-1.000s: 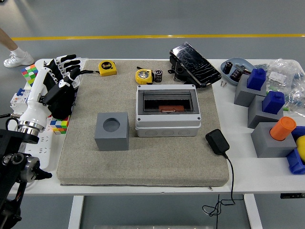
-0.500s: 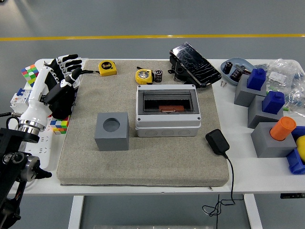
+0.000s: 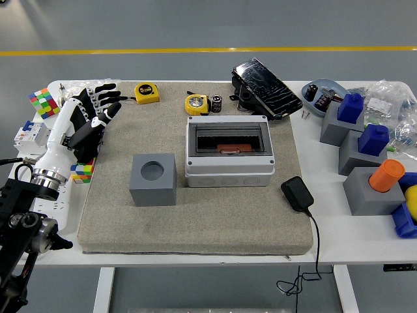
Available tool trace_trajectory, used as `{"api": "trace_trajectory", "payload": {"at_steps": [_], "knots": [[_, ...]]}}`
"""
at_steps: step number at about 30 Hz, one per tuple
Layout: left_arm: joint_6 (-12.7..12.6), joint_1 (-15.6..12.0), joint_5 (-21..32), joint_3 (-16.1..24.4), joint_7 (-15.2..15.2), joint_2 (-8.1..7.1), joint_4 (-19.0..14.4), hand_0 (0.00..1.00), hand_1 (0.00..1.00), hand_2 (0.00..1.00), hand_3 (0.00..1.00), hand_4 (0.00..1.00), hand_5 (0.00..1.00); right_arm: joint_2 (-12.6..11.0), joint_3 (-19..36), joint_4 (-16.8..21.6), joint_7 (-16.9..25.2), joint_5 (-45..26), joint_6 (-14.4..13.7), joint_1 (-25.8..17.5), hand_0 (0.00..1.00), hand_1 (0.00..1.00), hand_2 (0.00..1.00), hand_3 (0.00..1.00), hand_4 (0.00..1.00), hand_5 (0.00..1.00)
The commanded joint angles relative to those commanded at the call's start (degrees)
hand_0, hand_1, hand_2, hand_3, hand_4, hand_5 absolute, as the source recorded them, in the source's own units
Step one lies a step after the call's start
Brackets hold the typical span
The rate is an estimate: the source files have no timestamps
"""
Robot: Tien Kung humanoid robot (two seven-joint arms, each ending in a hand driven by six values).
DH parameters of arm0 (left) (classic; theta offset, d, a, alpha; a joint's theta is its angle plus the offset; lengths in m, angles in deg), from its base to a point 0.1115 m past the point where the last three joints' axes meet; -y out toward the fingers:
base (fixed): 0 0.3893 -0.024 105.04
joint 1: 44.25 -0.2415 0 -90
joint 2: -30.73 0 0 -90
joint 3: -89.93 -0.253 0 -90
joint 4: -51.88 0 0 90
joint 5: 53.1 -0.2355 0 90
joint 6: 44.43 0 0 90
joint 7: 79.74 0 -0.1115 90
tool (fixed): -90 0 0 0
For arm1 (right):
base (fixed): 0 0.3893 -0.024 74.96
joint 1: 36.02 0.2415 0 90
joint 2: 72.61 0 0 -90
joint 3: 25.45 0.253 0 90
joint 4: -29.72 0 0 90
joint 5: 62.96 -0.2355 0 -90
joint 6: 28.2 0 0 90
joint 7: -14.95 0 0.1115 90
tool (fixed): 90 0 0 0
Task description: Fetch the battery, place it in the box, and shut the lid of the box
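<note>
The only writing that can be read is "5m" on the yellow tape measure [image 3: 146,92], which lies just to the right of the left hand [image 3: 91,114], beyond its fingertips. The second tape measure [image 3: 196,104] has a round label too small to read. The left hand hovers over the left edge of the grey mat [image 3: 195,215], its fingers spread and loose, holding nothing. Compared with half a second ago, the hand has come down a little, moved toward the far right, and its fingers have opened more. The battery [image 3: 216,103] stands well to the right of the hand, just beside the second tape measure. The box [image 3: 227,150] is farther right and nearer to the robot, its clear lid down. The grey block [image 3: 153,178] with a round hole is between hand and box.
</note>
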Motion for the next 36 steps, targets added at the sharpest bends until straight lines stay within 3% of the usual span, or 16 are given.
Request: {"api": "trace_trajectory", "payload": {"at_steps": [25,30,36], "knots": [[0.17,-4.93,-0.78,-1.61,-0.65,-1.45,0.56,0.653,0.740,0.731,0.735,0.998,0.569,2.65,2.38,0.00,-0.11,5.37,0.42,-6.12,0.642,0.662,0.673,0.575,0.970,0.581],[0.23,-6.51,-0.99,-2.33,-0.82,-2.06,0.84,0.654,0.741,0.732,0.735,0.998,0.570,4.39,3.47,0.00,-0.24,5.45,0.21,-7.71,0.639,0.663,0.673,0.575,0.970,0.581],[0.29,-8.41,-1.80,-2.81,-1.05,-2.08,1.86,0.654,0.743,0.734,0.738,0.998,0.571,4.54,3.92,0.00,-0.06,3.83,-0.16,-10.08,0.642,0.662,0.673,0.576,0.970,0.581]]}}
